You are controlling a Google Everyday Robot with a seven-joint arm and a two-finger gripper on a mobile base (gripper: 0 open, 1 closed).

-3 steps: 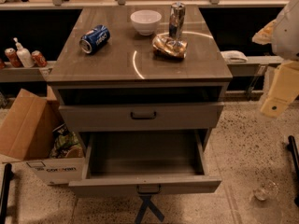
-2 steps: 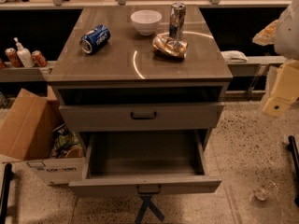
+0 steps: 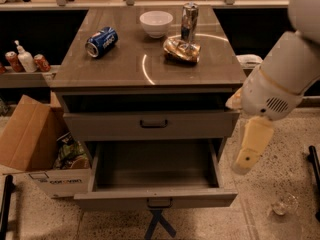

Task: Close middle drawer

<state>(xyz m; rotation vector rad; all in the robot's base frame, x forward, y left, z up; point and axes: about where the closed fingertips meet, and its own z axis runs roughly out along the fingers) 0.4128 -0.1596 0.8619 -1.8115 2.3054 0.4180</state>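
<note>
The middle drawer (image 3: 155, 198) is pulled far out of the grey-brown cabinet. Its plain grey box is empty and its small dark pull handle (image 3: 159, 202) faces me at the bottom centre. The uppermost drawer (image 3: 150, 125) above it stands slightly out, with a dark gap under the cabinet top. The lowest drawer is hidden beneath the open one. My gripper (image 3: 248, 155) hangs on the white arm (image 3: 280, 79), just right of the cabinet's right side. It is higher than the open drawer's right wall and apart from it.
On the cabinet top (image 3: 145, 66) lie a blue can (image 3: 101, 41), a white bowl (image 3: 156, 23), an upright silver can (image 3: 189, 21) and a crumpled bag (image 3: 181, 50). An open cardboard box (image 3: 35, 144) stands on the left floor. A glass (image 3: 283, 204) lies on the right floor.
My arm and gripper have moved left and closer to the cabinet's right side. The middle drawer has not moved.
</note>
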